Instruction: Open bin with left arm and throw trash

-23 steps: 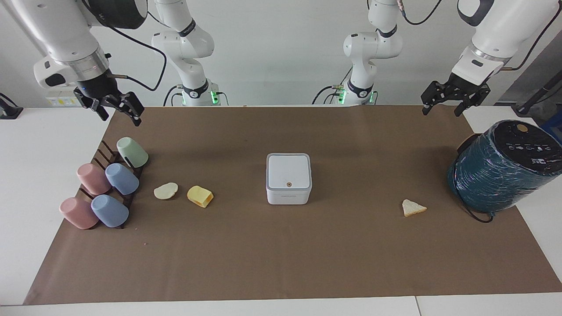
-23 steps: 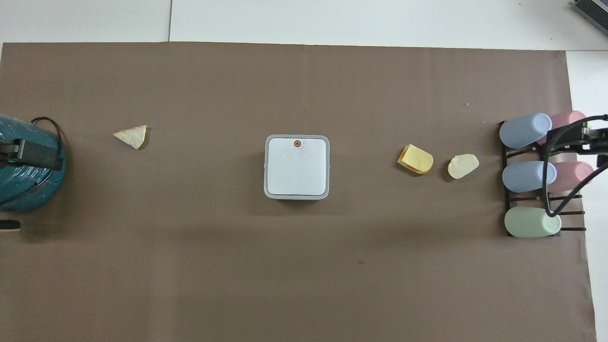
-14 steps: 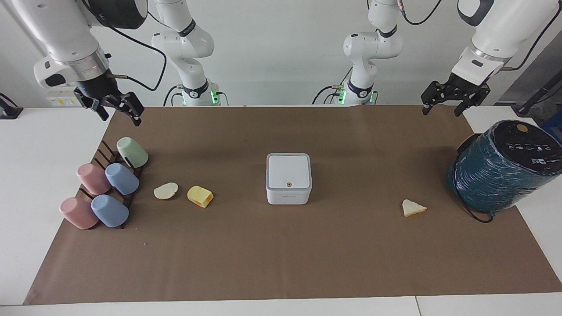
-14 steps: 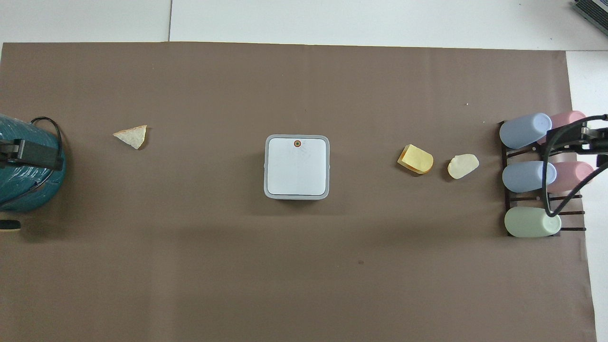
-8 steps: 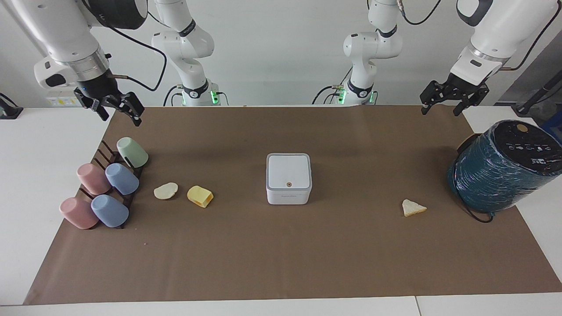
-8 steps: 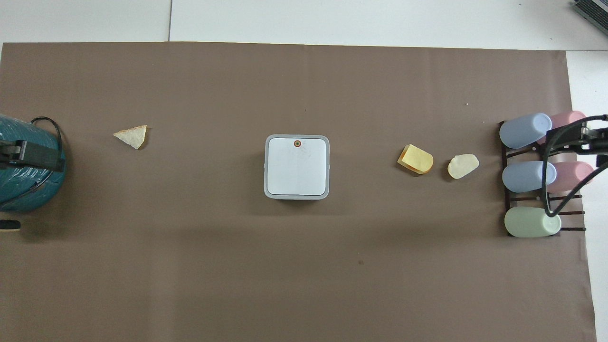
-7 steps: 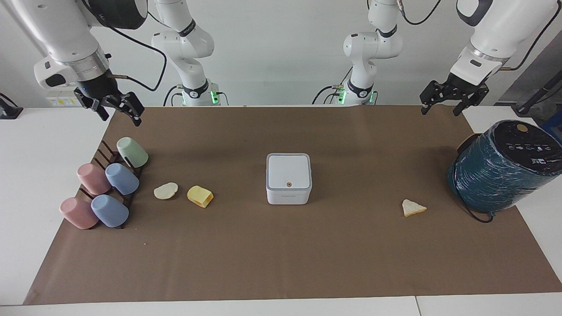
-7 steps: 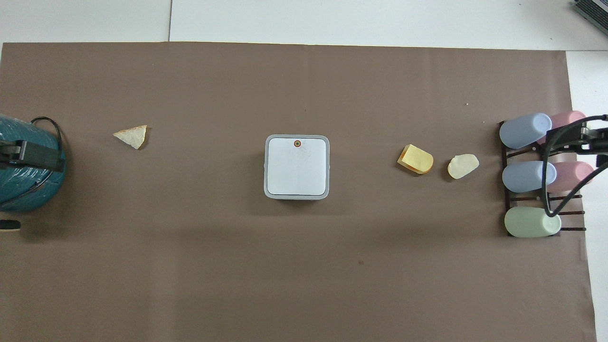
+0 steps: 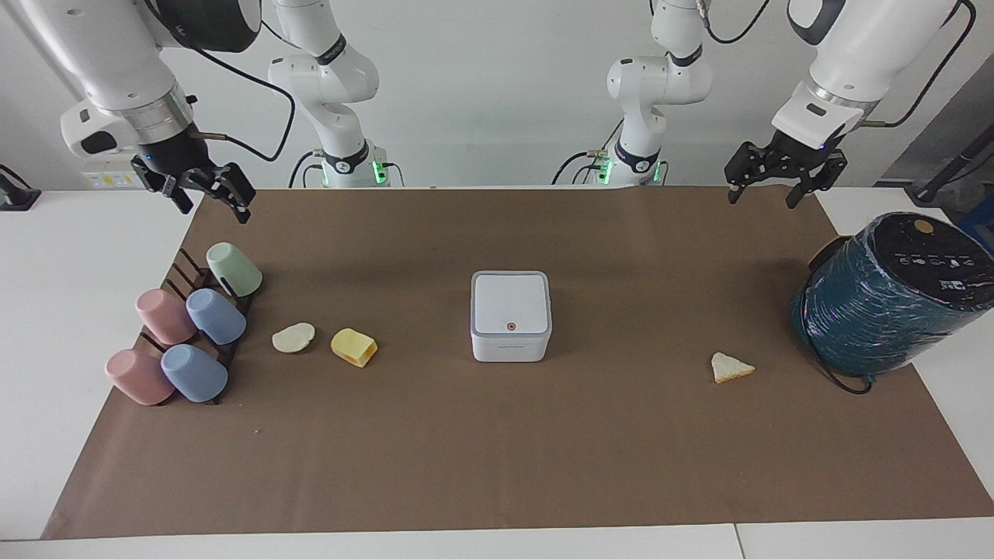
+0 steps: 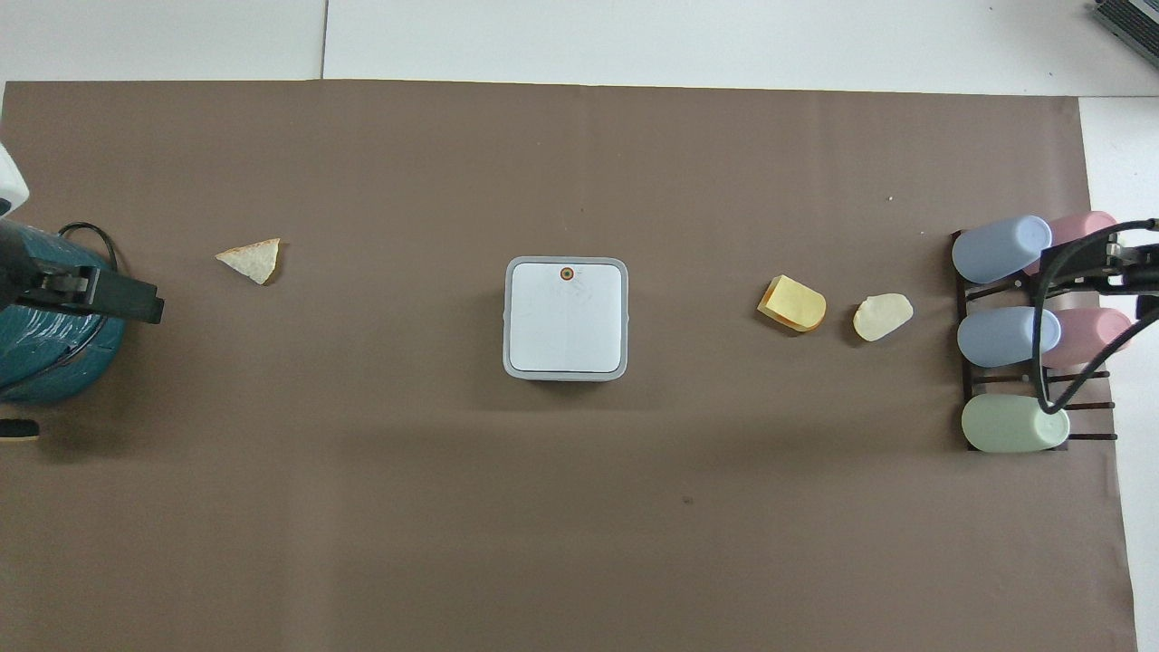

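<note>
The bin (image 9: pixel 511 314) (image 10: pixel 566 317), a small white box with a grey-rimmed lid, stands shut in the middle of the brown mat. Its brown button (image 10: pixel 567 273) is on the lid's edge farther from the robots. The trash lies loose on the mat. A cream oval (image 9: pixel 293 338) and a yellow chunk (image 9: pixel 354 347) are toward the right arm's end. An off-white wedge (image 9: pixel 730 368) (image 10: pixel 252 259) is toward the left arm's end. My left gripper (image 9: pixel 762 200) hangs open and empty over the mat beside the teal cylinder. My right gripper (image 9: pixel 214 211) waits open and empty over the mat near the cup rack.
A big teal wrapped cylinder (image 9: pixel 893 295) (image 10: pixel 45 353) with a black cable sits at the left arm's end. A dark rack of several pastel cups (image 9: pixel 186 334) (image 10: pixel 1005 335) stands at the right arm's end, beside the cream oval.
My left gripper has drifted a little away from the teal cylinder, toward the middle of the table. The right arm, bin and scraps have not moved.
</note>
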### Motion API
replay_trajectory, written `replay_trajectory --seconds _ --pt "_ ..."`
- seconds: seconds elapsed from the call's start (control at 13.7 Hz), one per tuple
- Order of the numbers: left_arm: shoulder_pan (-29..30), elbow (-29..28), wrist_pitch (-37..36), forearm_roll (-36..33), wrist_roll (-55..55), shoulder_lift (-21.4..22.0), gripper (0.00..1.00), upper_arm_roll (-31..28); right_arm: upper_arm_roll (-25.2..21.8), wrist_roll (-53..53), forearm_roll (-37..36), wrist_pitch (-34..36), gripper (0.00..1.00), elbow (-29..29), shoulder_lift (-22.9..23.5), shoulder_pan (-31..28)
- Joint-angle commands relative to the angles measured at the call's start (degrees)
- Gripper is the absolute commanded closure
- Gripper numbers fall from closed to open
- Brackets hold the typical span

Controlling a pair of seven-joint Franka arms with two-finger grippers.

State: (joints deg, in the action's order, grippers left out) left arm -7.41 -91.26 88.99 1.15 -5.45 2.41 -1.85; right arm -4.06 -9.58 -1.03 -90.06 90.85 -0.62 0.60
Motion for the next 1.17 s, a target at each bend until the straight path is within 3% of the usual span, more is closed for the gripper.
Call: replay_trajectory --seconds 0.0,0.37,0.59,0.66,0.73,0.8,0.88,0.95,1.02,1.1 --pt "-3.65 -1.81 2.67 -0.62 1.22 0.58 0.0 -0.52 0.28 -0.27 -0.55 -1.87 0.0 1.79 -1.41 -0.24" --pt "-13.31 -1.81 7.67 -0.62 10.97 -3.37 0.0 -0.52 0.28 0.08 -0.55 -2.49 0.0 3.45 -2.02 -0.51" --pt "-19.46 -1.38 13.2 -0.62 17.3 -8.62 0.0 -0.52 0.28 0.35 -0.46 -13.87 0.0 13.08 -4.91 -0.42" --pt "-21.49 -1.29 15.49 -0.62 19.75 -10.3 0.05 -0.52 0.28 0.35 -0.46 -18.96 0.0 17.39 -5.62 -0.16" --pt "-23.16 -1.2 18.3 -0.62 22.39 -12.15 0.16 -0.52 0.28 0.43 -0.46 -22.23 0.0 19.52 -4.93 -0.16" --pt "-24.4 -1.29 21.11 -0.36 25.29 -13.12 0.46 -0.52 0.28 0.78 -0.46 -24.01 0.0 19.8 -2.83 -0.16" --pt "-25.02 -1.29 23.48 -0.1 28.45 -13.65 0.68 -0.44 0.28 1.74 -0.46 -25.85 0.0 19.8 -0.64 0.02" --pt "-25.81 -1.37 25.86 0.16 30.31 -14.62 0.82 -0.26 0.28 2.45 -0.46 -27.52 0.0 20.06 1.21 0.19" --pt "-27.12 -2.07 29.1 0.17 31.98 -14.97 0.88 -0.35 0.28 3.07 -0.46 -29.19 0.0 20.24 2.97 0.54" --pt "-27.74 -2.77 31.92 0.17 33.21 -15.59 1.0 -0.26 0.28 4.12 -0.46 -30.34 0.0 20.68 4.73 0.63"
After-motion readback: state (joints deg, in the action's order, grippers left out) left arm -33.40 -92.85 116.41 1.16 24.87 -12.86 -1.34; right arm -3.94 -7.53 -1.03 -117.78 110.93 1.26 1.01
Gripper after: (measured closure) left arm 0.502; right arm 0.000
